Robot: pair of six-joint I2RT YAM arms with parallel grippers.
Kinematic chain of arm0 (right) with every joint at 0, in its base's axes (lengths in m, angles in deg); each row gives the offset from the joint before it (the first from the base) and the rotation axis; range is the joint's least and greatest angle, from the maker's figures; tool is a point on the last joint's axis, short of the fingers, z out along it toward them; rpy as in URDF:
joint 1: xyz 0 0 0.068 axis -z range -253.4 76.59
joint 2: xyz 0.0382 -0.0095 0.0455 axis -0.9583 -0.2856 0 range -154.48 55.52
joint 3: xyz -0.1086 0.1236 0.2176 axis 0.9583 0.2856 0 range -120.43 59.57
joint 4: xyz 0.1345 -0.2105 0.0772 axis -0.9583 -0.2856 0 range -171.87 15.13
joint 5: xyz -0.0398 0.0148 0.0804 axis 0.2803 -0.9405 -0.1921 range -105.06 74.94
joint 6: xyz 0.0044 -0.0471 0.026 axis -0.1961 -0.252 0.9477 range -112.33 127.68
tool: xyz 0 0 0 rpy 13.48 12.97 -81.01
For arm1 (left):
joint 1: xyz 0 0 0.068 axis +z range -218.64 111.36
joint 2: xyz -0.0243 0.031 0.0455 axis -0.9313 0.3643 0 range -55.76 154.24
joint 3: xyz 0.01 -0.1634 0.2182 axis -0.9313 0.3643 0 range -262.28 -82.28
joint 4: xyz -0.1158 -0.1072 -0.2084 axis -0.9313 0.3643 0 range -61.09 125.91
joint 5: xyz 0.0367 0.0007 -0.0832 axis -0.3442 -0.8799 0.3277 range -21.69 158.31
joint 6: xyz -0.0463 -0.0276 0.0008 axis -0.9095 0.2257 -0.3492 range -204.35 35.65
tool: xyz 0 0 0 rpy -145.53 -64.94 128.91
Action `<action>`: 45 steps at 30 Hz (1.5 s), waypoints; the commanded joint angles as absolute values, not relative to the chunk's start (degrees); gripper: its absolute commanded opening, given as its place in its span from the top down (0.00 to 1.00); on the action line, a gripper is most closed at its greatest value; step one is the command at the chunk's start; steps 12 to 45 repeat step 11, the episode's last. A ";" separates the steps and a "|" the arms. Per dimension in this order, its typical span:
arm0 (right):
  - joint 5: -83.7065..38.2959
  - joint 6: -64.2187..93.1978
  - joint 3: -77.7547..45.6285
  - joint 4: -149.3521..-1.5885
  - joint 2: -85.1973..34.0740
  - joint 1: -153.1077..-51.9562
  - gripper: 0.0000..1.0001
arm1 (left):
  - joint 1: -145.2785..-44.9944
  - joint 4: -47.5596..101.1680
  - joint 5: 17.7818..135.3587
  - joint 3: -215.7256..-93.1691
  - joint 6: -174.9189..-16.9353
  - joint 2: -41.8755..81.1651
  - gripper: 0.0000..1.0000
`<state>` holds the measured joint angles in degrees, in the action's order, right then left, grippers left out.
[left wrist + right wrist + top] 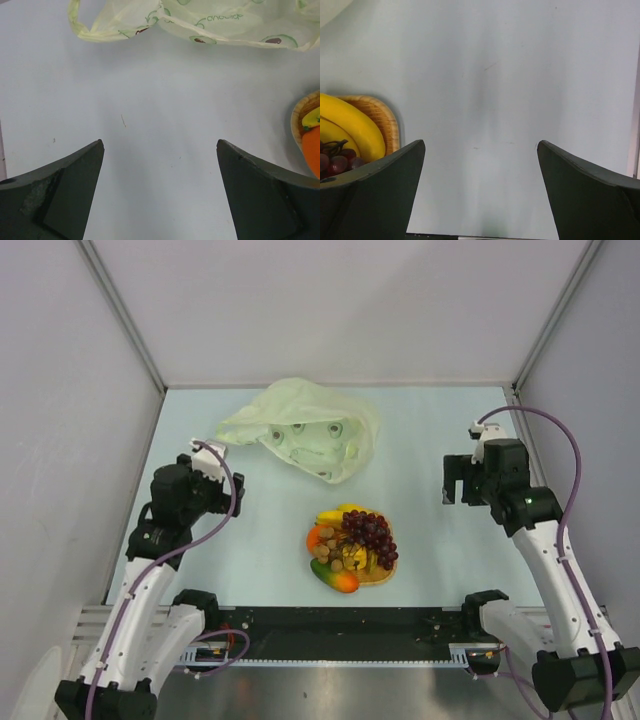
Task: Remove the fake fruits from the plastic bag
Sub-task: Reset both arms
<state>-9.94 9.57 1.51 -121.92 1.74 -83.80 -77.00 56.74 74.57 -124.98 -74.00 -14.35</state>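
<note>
The fake fruits lie heaped in a wooden bowl at the table's near middle: bananas, purple grapes, an orange, a red-green mango, a brown cluster. The pale green plastic bag lies crumpled behind them, with nothing solid showing through it. It also shows in the left wrist view. My left gripper is open and empty over bare table left of the fruits. My right gripper is open and empty over bare table right of the fruits. A banana and the bowl's edge show at its left.
Grey walls enclose the table on three sides. A black rail runs along the near edge between the arm bases. An orange fruit and the bowl rim sit at the right edge of the left wrist view.
</note>
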 commanded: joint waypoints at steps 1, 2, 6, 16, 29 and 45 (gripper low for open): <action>-13.66 11.45 2.00 -119.61 2.26 -81.58 0.00 | -76.55 56.76 74.46 -125.34 -75.56 -16.38 0.00; -13.92 11.37 2.18 -119.44 2.00 -81.23 0.00 | -76.55 56.86 74.64 -125.17 -75.47 -16.21 0.00; -14.53 11.80 2.27 -118.29 1.38 -79.91 0.00 | -76.55 56.77 75.25 -124.29 -76.26 -16.12 0.00; -14.45 11.37 2.27 -117.07 1.20 -79.03 0.00 | -76.55 55.72 76.39 -124.38 -76.88 -14.81 0.00; -14.45 11.37 2.27 -117.07 1.20 -79.03 0.00 | -76.55 55.72 76.39 -124.38 -76.88 -14.81 0.00; -14.45 11.37 2.27 -117.07 1.20 -79.03 0.00 | -76.55 55.72 76.39 -124.38 -76.88 -14.81 0.00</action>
